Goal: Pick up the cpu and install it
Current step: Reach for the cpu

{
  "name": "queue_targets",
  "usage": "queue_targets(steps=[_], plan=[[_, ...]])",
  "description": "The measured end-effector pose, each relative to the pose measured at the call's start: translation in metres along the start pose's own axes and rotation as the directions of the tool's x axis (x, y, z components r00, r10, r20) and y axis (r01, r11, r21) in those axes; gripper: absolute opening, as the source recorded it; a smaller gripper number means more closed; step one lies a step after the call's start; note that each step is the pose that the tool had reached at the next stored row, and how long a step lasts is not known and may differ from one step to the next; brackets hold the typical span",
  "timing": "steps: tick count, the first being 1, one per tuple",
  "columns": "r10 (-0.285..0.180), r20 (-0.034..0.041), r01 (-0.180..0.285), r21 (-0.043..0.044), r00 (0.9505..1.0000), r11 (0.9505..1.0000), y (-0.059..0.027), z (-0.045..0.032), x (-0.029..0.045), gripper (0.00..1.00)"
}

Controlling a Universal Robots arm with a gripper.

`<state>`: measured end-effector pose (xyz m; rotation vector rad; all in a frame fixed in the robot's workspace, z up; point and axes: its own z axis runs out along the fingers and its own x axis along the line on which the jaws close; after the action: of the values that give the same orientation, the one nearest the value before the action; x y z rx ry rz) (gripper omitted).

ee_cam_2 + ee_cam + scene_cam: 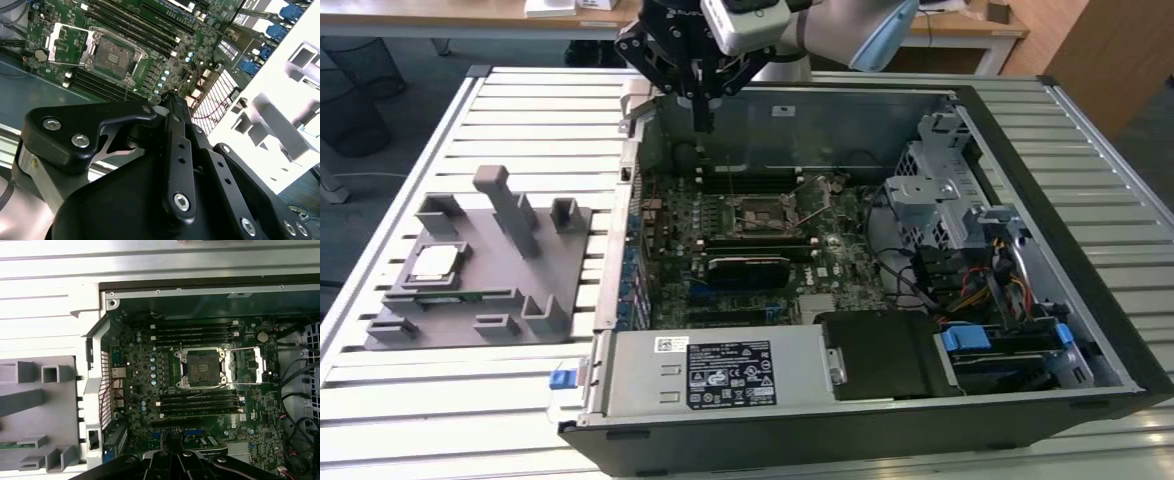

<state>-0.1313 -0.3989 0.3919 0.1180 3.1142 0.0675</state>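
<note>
farthest from me, the cpu (434,262) sits untouched on the fixture (480,285), at the exterior view's left. closer in, the socket (758,213) lies open and empty. nearest, my gripper (703,115) hangs over the back wall of the case (854,440), pressed together, holding nothing.

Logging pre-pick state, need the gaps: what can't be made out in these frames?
- cpu corner mark: too small, exterior view.
- Grey fixture: cut off by the picture edge, first wrist view.
- Socket pins: too small, both wrist views.
- Part of the motherboard: hidden by the gripper body, second wrist view.
- Cables by the drive cage: partly hidden behind it, exterior view.
</note>
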Motion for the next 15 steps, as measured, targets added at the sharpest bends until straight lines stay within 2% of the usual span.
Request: queue_targets(steps=[15], plan=[[0.000,-0.0018,0.000,0.0000,1.0000,1.0000,-0.0003,0.0014,0.0039,0.11]])
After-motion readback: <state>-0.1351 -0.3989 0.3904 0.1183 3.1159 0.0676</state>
